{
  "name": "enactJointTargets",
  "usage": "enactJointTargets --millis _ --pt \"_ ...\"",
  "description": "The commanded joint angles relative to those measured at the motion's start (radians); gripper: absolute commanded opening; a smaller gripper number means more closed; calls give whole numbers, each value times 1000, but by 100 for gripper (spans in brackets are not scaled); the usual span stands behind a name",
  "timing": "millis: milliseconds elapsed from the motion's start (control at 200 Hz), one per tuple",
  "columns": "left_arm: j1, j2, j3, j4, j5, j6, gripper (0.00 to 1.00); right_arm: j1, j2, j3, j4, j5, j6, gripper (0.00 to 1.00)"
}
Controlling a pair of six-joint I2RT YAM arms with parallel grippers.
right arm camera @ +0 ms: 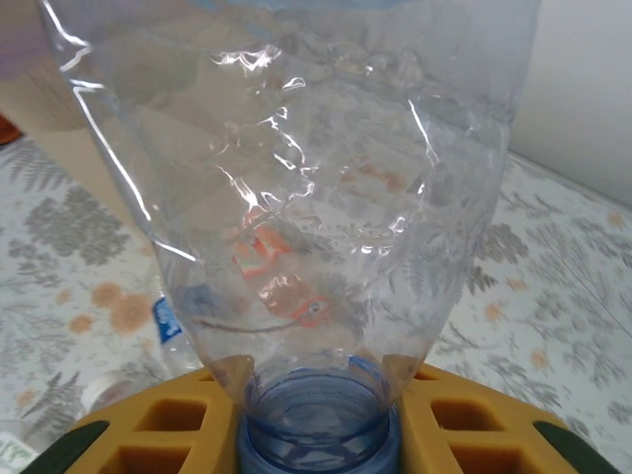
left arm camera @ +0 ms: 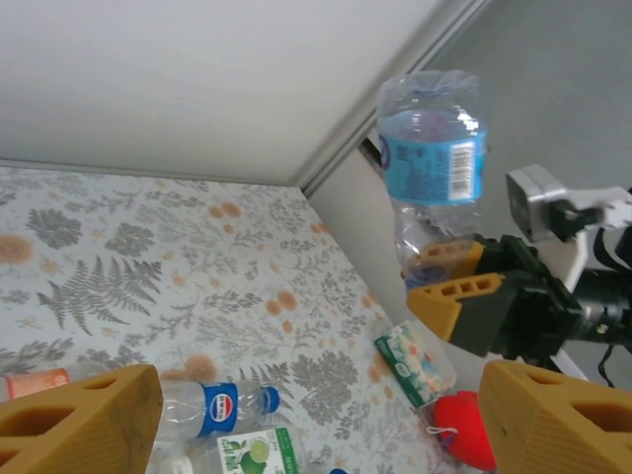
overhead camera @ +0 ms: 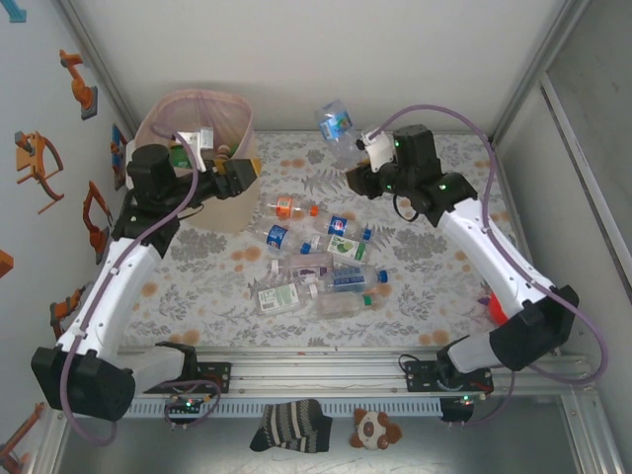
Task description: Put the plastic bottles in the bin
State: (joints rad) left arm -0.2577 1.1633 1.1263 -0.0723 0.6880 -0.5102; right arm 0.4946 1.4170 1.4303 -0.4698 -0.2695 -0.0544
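Observation:
My right gripper (overhead camera: 357,170) is shut on the neck of a clear plastic bottle (overhead camera: 335,122) with a blue label, held upside down in the air over the back of the table. The right wrist view has the bottle (right arm camera: 296,178) close up, its blue neck pinched between the yellow fingers (right arm camera: 158,430). From the left wrist, that bottle (left arm camera: 432,163) hangs ahead to the right. My left gripper (overhead camera: 247,176) stands open beside the beige bin (overhead camera: 156,119) with its pink liner, nothing between its fingers (left arm camera: 79,420). Several crushed bottles (overhead camera: 316,267) lie mid-table.
A Pepsi-labelled bottle (left arm camera: 212,407) and a lime-labelled one (left arm camera: 252,452) lie below my left gripper. A tissue packet (left arm camera: 415,360) and a red object (overhead camera: 495,307) sit by the right wall. A sock (overhead camera: 291,427) and a plush toy (overhead camera: 373,428) lie in front of the rail.

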Motion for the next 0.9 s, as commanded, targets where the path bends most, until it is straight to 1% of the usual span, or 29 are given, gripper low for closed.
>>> enactJointTargets --millis 0,155,330,516,596,641,791,896 --pt "-37 6 45 80 1 -32 85 35 -41 -36 84 -40 -39 30" --pt "-89 41 87 114 -2 -44 91 88 -63 -83 146 -10 -101 30" --pt "-126 90 144 101 -17 -41 93 127 -49 -65 138 42 -129 30" --pt "-156 143 179 119 -46 -95 93 163 -46 -73 152 119 -176 30" --pt "-168 170 196 130 -48 -121 88 174 -44 -67 150 145 -193 30" --pt "-173 180 206 136 -48 -133 87 180 -46 -65 153 159 -201 30" --pt "-195 191 234 134 -70 -154 87 200 -43 -63 155 225 -216 30" --pt "-220 205 239 133 -87 -157 87 212 -32 -49 126 267 -232 30"
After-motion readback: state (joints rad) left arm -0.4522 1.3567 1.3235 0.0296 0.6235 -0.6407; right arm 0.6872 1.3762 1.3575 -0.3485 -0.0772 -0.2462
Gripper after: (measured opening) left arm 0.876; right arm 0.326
